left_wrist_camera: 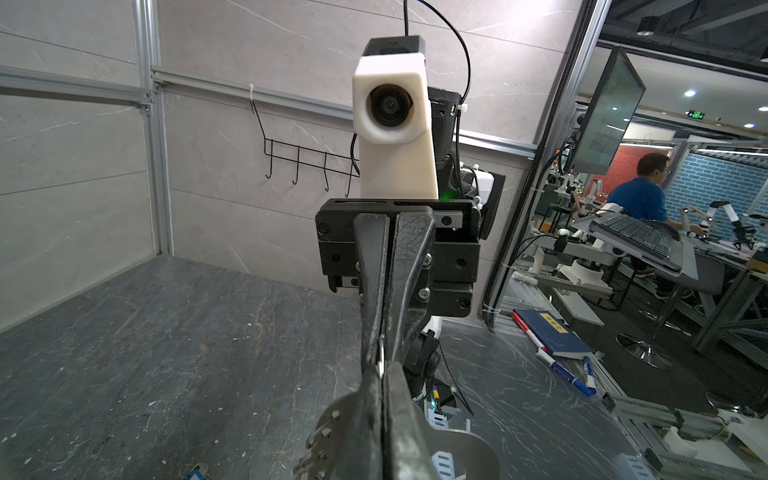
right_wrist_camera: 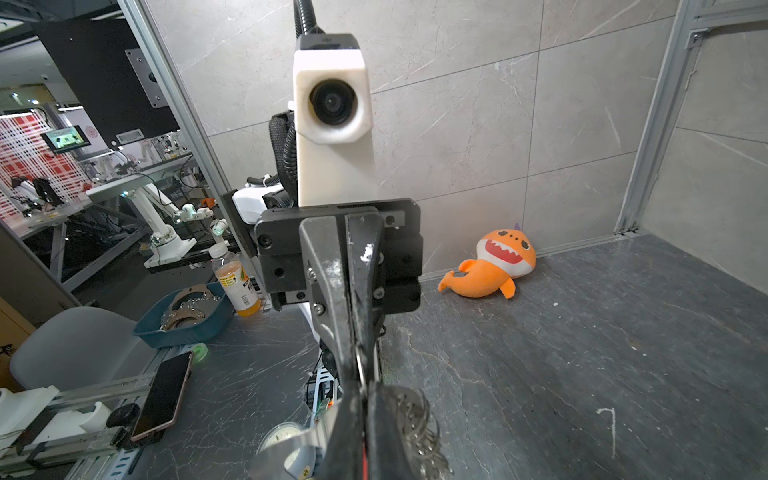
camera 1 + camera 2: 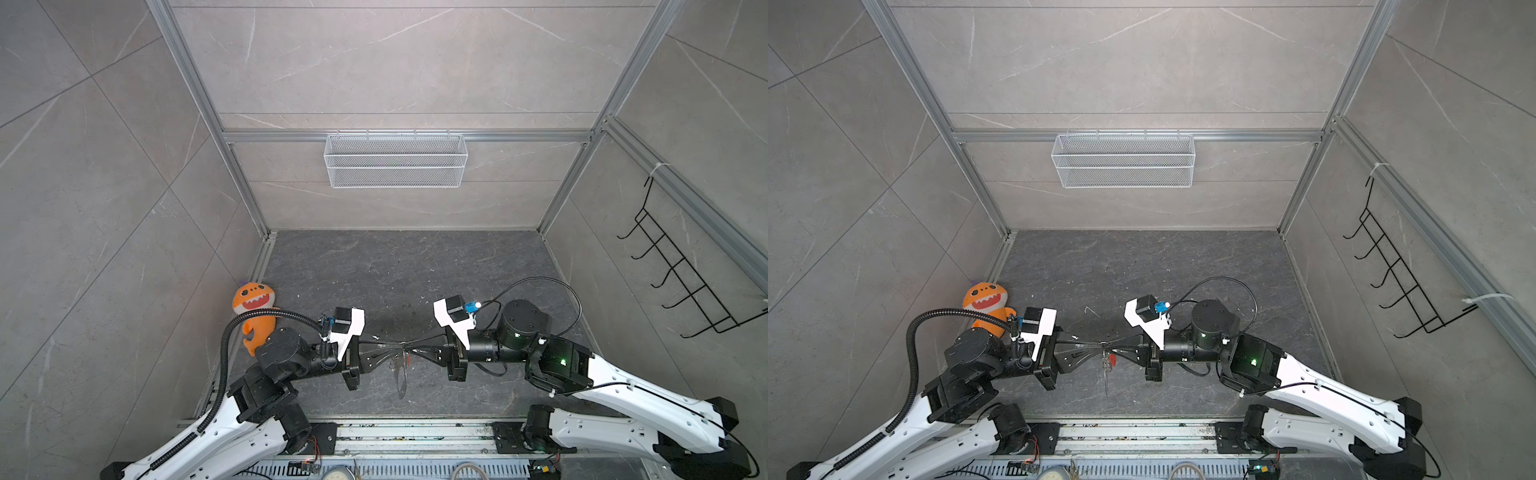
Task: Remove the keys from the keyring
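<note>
Orange plush toy (image 3: 253, 309) lies at the counter's left edge (not part of the job). My left jaws are closed on the keyring (image 3: 401, 352), pinching its thin ring in the air above the counter's front middle. The grey fob (image 3: 400, 376) dangles under it, with the red-tagged key (image 3: 1112, 360) hanging beside. My right jaws are clamped shut on the same ring from the opposite side, I judge so one side anchors while the other works a key off. No legible writing on any of these.

Shiny metal keyring (image 1: 478, 451), plush orange toy (image 3: 253, 309), matt stone-look tabletop (image 3: 374, 270).
</note>
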Robot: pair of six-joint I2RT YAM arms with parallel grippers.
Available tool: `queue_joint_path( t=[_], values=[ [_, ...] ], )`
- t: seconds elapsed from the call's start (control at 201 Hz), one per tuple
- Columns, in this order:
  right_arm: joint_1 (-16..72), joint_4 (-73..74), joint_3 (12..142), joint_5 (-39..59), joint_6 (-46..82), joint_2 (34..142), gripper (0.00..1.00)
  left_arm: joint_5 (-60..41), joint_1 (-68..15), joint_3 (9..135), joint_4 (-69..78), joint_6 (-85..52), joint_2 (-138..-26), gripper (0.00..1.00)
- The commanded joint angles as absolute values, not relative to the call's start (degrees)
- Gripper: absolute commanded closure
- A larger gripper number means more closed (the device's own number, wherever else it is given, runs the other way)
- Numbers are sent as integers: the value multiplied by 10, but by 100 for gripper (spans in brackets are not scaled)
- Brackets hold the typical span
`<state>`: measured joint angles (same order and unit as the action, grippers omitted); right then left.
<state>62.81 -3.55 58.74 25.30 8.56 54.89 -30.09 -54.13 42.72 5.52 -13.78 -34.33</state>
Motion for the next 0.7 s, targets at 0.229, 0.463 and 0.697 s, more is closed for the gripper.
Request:
queue_joint_path(
  t=[0.229,0.463,0.697],
  values=[
    [630,-127,618,221,86,540,100,-289,-542,469,-1,-152,-342,66],
    [630,-285,696,222,55,573,100,-292,-542,540,-156,-137,-383,65],
    [630,-371,755,245,46,613,100,-311,-542,611,-268,-115,-446,65]
  ],
)
